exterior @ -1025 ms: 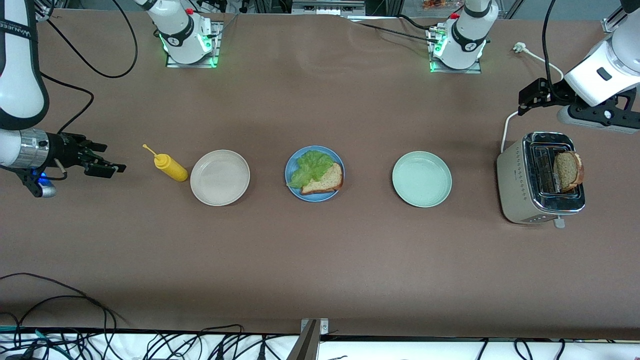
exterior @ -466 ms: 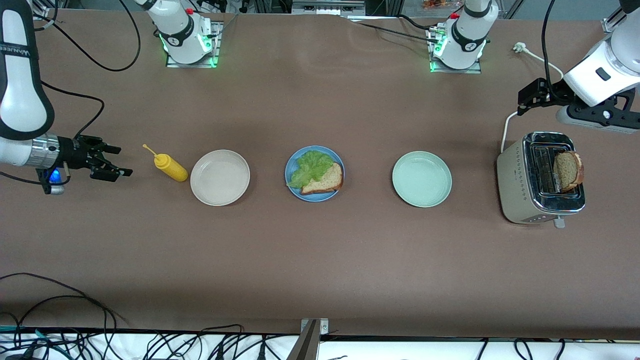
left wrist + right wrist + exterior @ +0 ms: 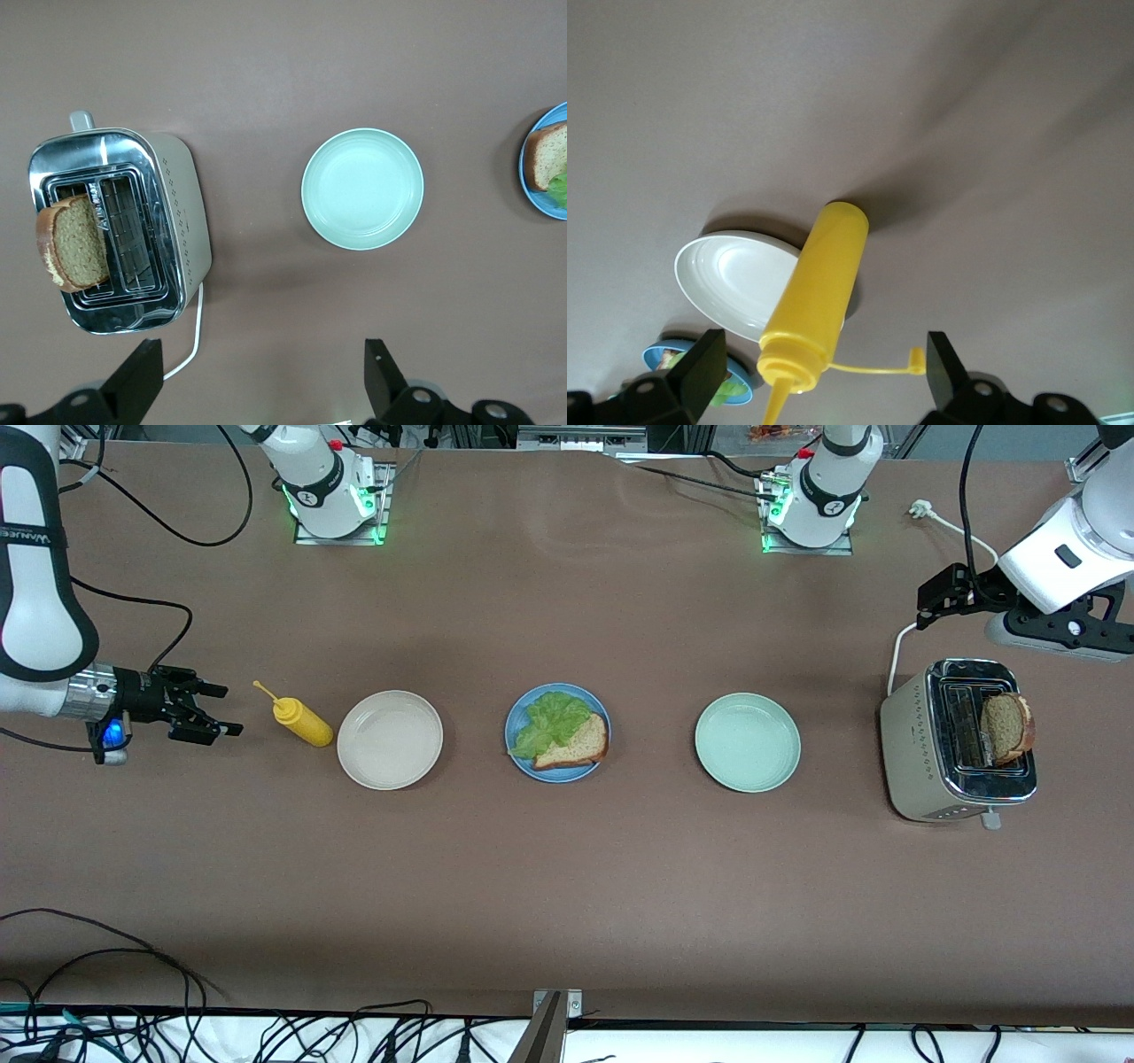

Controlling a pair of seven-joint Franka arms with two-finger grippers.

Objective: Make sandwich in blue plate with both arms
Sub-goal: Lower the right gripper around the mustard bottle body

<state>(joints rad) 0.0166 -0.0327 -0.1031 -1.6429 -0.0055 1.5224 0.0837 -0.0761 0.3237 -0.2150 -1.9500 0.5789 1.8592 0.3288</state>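
Yellow squeeze bottle stands upright on the brown table toward the right arm's end, nozzle pointing up, the beige-white plate just beside it; the plate holds nothing. Pale green plate, also bare, sits toward the left arm's end. Near that end stands a silver toaster, its white cord trailing off across the table
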